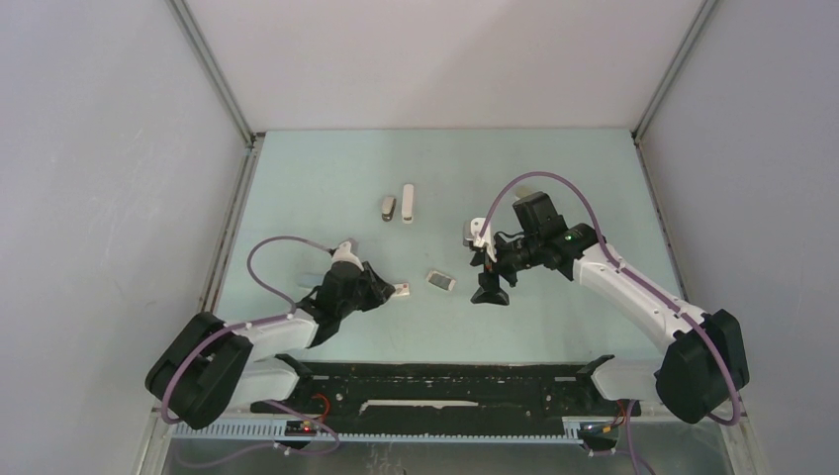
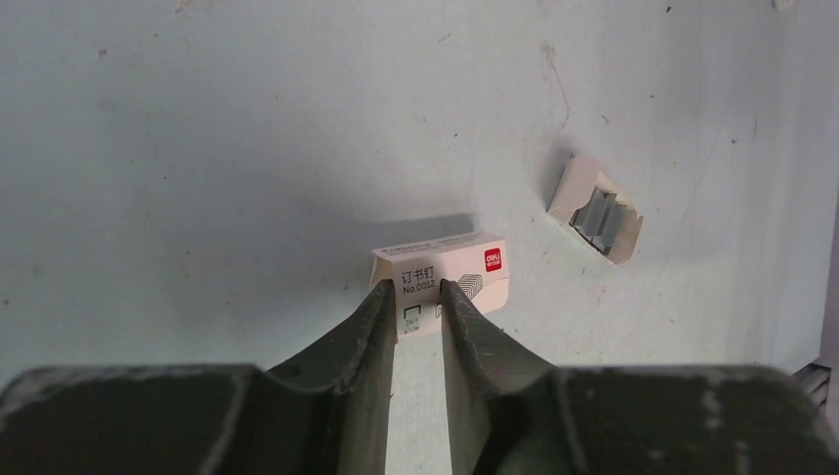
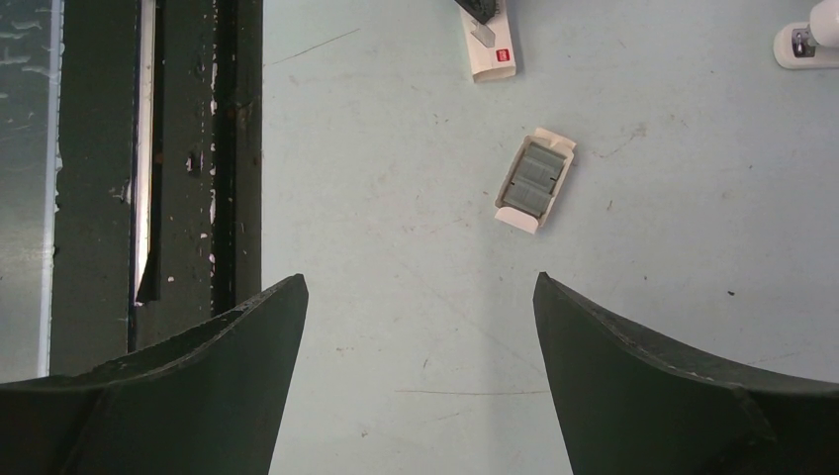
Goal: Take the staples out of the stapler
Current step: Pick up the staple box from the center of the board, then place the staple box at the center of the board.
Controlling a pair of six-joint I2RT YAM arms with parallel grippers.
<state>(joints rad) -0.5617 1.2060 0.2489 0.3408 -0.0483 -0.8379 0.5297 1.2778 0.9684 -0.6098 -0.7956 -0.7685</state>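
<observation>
The stapler (image 1: 388,207), short with a grey-beige top, lies at the middle of the table, far from both grippers. The staples are in plain view. My left gripper (image 1: 389,290) (image 2: 416,287) points down at a small white printed box (image 2: 475,267) (image 1: 402,290) (image 3: 495,54). Its jaws stand a narrow gap apart, with the tips against the box's printed face. The box reaches past both fingers, so I cannot tell whether it is gripped. My right gripper (image 1: 490,292) (image 3: 420,282) hangs wide open over bare table, with nothing between its fingers.
An open cardboard tray (image 1: 441,281) (image 2: 566,193) (image 3: 539,136) with grey metal strips lies between the grippers. A slim white stapler (image 1: 407,203) lies right of the stapler. A pale object (image 1: 473,234) sits by the right wrist. The black base rail (image 3: 148,148) runs along the near edge.
</observation>
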